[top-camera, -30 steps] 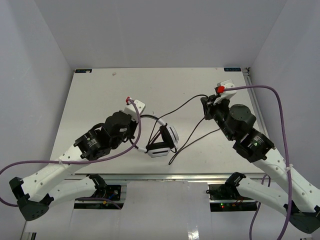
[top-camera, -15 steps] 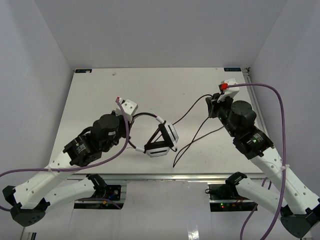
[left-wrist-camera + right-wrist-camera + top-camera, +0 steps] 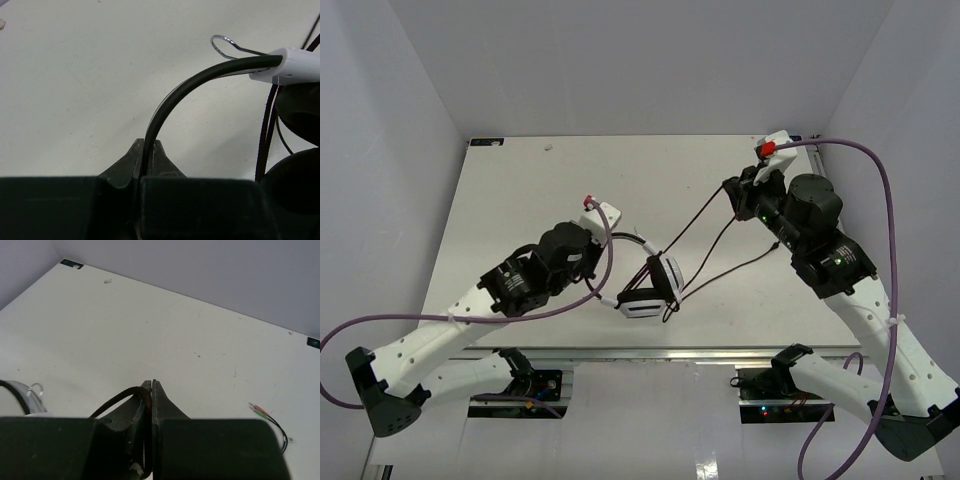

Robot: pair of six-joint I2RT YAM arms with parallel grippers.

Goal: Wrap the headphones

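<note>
The white headphones (image 3: 660, 278) with black ear cushions hang from my left gripper above the table's front middle. My left gripper (image 3: 607, 238) is shut on the thin headband (image 3: 172, 102), which arcs up to a white slider (image 3: 295, 64) above the ear cushions (image 3: 300, 112). My right gripper (image 3: 733, 196) is shut on the thin black cord (image 3: 114, 401), held above the table at the back right. Cord strands (image 3: 705, 218) run from it down to the ear cups. The jack plug (image 3: 260, 411) lies on the table to the right of this gripper.
Thick purple arm cables (image 3: 865, 180) loop over the right side and another (image 3: 450, 318) trails along the left arm. White walls close in the table (image 3: 520, 200) on three sides. The near metal rail (image 3: 650, 352) runs along the front edge.
My left gripper moved right with the headband, and the headphones shifted slightly right. My right gripper moved back with the cord, drawing its strands straighter toward the ear cups.
</note>
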